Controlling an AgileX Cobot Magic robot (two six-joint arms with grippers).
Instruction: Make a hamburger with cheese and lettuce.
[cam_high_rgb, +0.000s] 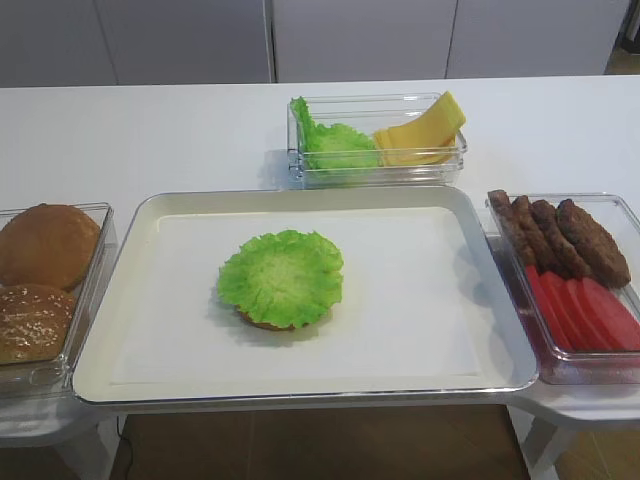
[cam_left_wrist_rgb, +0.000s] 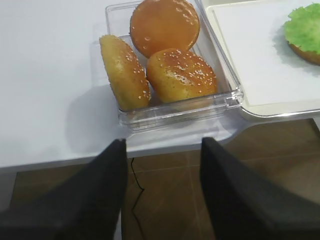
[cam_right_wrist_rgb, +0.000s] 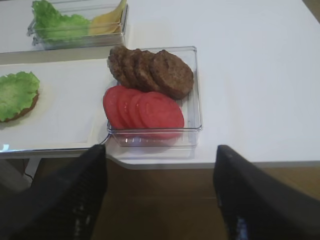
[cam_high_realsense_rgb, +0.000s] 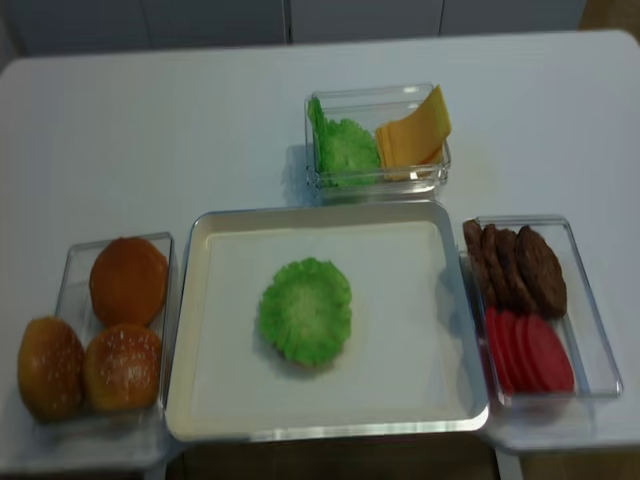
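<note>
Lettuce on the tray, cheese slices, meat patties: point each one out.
lettuce (cam_high_rgb: 281, 277): exterior high view, middle of the leaf covering the bun.
cheese (cam_high_rgb: 420, 133): exterior high view, middle of the slices' yellow face.
meat patties (cam_right_wrist_rgb: 172, 73): right wrist view, front patty's face.

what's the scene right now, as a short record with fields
tray: big white tray in the middle of the table
hamburger: bottom bun on the tray, lettuce leaf on top, no cheese yet
cheese: yellow slices in the far clear box, beside spare lettuce
right box: meat patties and tomato slices
left box: three bun tops
left gripper: open, empty, off the table edge
right gripper: open, empty, off the table edge
</note>
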